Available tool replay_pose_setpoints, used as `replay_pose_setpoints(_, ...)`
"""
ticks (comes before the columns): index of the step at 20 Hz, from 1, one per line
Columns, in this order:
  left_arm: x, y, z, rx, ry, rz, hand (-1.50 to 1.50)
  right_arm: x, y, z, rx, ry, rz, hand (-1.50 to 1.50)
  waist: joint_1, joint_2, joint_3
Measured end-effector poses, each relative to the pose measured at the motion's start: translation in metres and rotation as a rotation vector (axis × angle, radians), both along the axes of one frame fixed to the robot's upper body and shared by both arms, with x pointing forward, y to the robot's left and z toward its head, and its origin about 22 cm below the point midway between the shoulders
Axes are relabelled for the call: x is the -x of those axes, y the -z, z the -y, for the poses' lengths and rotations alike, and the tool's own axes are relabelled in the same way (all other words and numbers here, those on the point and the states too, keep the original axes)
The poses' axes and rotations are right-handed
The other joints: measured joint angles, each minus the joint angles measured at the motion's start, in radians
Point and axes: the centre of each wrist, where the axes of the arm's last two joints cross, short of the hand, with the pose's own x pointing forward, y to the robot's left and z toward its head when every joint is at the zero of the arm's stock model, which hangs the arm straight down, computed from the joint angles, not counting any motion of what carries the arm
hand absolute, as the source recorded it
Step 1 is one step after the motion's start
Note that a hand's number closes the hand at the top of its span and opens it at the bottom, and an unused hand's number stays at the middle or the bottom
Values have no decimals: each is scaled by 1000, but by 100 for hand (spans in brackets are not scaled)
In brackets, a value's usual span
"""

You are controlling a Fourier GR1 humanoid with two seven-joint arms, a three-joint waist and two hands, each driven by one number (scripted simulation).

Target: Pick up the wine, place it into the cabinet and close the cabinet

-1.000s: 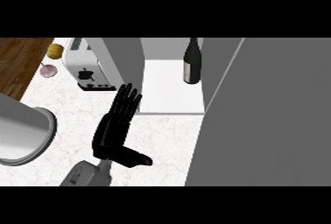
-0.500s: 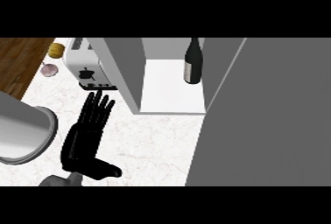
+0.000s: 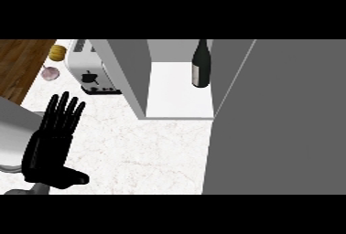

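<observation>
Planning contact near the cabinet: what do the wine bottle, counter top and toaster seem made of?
Wine bottle: near-black, smooth, slim-necked, probably glass.
Counter top: white with faint grey veins, like marble or similar stone.
Toaster: pale grey casing, black lever, possibly metal; finish unclear.

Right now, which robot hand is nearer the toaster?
Left, as far as the view shows: the left robot hand is open over the counter, below and left of the toaster, apart from it. The right robot hand is not in view.
</observation>
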Motion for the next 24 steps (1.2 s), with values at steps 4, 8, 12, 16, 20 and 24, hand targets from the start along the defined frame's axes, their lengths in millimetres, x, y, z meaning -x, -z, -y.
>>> replay_pose_setpoints(4,3,-4,-23,-9,-11,3,-150,-3,-2,-2,16,-20,2,150,5,1,-1)
replay_pose_setpoints(8,4,-8,-41,-20,-17,12,-150,-5,-4,-5,35,-42,1,150,9,1,-2)
replay_pose_setpoints(12,3,-10,-57,-27,-4,13,-150,-11,-8,-6,57,-60,24,150,16,4,-3)
replay_pose_setpoints(16,-2,-18,-67,-23,8,16,-150,-17,-11,-8,53,-65,45,150,25,6,-3)
replay_pose_setpoints(20,-4,-23,-72,-28,16,21,-150,-25,-16,-12,44,-53,83,150,39,9,-5)
replay_pose_setpoints(24,-5,-24,-74,-28,29,22,-150,-39,-25,-18,25,-26,118,150,57,13,-6)
